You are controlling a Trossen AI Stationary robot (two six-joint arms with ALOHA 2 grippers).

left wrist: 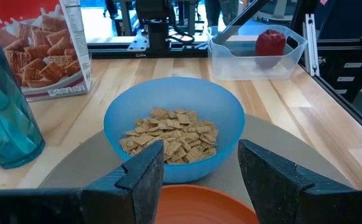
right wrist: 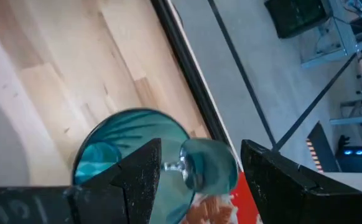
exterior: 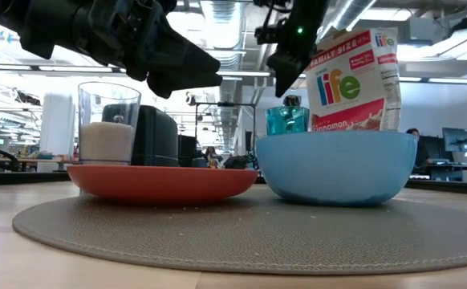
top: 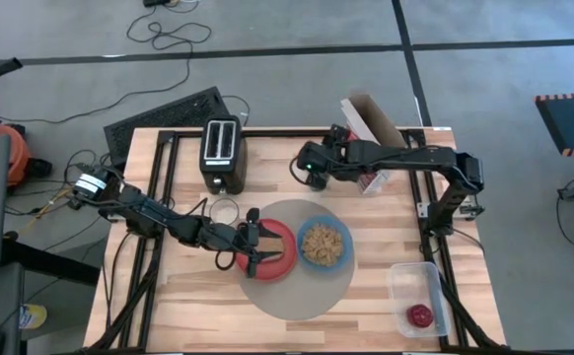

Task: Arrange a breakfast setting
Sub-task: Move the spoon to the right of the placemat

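A round grey-beige mat [top: 297,296] lies at the table's middle. On it stand a red-orange plate [top: 279,258] and, to its right, a blue bowl [top: 323,245] of cereal squares. My left gripper [top: 255,248] is open and empty just above the plate [left wrist: 206,208], pointing at the bowl [left wrist: 175,124]. My right gripper [top: 312,170] is open above the teal tumbler [right wrist: 116,152], which stands on the table behind the bowl [exterior: 286,120]. A small clear glass [top: 225,210] holding something white stands left of the mat. The red fruit [top: 420,315] lies in a clear tub. A slice of toast lies on the plate. No spoon shows.
A black toaster [top: 223,153] stands at the far left. The red-and-white cereal box [top: 368,123] stands at the far side under my right arm, close by the tumbler. The clear tub [top: 405,281] sits at the near right corner. Bare wood shows along the near edge.
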